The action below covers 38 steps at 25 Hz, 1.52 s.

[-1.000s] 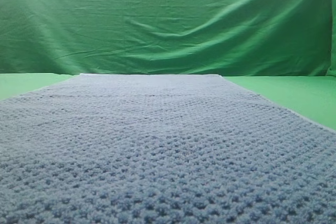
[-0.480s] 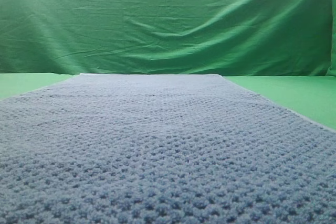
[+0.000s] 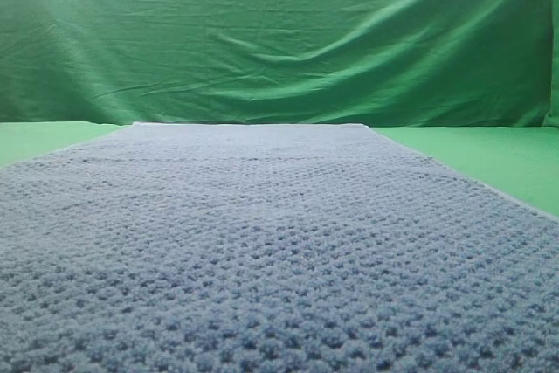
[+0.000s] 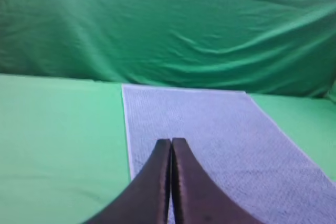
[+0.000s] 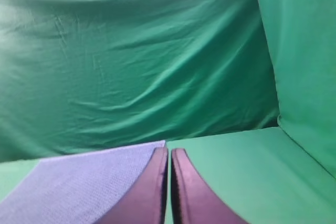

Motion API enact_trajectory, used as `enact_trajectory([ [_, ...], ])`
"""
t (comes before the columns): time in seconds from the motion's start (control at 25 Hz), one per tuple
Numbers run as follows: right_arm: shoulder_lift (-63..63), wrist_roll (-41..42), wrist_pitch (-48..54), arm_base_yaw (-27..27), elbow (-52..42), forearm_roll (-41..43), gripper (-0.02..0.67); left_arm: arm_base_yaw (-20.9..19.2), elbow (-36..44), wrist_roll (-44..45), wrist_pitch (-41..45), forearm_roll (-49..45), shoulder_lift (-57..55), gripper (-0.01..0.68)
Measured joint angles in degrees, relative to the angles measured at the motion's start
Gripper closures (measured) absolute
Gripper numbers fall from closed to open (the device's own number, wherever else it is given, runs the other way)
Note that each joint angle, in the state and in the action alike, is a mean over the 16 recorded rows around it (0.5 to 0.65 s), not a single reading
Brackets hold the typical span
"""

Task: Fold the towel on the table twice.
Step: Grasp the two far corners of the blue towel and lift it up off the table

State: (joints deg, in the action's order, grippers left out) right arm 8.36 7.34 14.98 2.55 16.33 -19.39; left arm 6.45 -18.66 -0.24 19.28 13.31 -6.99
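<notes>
Towel [image 3: 262, 242] lies flat and unfolded on the green table [image 4: 58, 129], both the left claw [image 4: 171, 142] and right claw [image 5: 169, 151] closed tight, empty.

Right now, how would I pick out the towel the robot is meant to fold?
Look at the green table before the wrinkled green backdrop. The towel lies flat along it, a long blue-grey rectangle. Its bumpy waffle knit sets it apart from the smooth green fabric.
</notes>
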Motion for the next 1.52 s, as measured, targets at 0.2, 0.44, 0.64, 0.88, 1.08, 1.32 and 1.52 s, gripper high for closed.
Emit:
enact_trajectory([
  [0.2,7.66,4.75,5.61,0.03,7.49,-0.06,0.649,0.00,-5.41,0.31,5.38,0.82,-4.20,0.673],
  [0.44,17.03,5.80,12.43,0.28,13.66,0.57,0.649,0.00,-9.49,0.75,8.22,2.24,-9.08,0.673],
  [0.64,25.14,5.48,18.72,1.86,19.09,3.04,0.649,0.39,-13.60,1.11,12.02,2.64,-16.36,0.673],
  [0.88,37.70,2.61,26.74,5.70,27.62,9.22,0.649,1.31,-20.24,1.27,18.15,1.73,-30.41,0.673],
  [1.08,49.23,-1.56,30.72,10.40,34.01,15.78,0.649,2.10,-25.66,1.34,21.27,0.55,-44.07,0.673],
  [1.32,63.08,-7.12,32.52,15.48,40.60,21.94,0.649,2.51,-31.30,1.87,21.91,-1.16,-59.58,0.673],
  [1.52,74.46,-10.48,33.40,18.19,46.43,24.42,0.649,2.53,-36.10,2.36,21.83,-2.52,-71.20,0.673],
])
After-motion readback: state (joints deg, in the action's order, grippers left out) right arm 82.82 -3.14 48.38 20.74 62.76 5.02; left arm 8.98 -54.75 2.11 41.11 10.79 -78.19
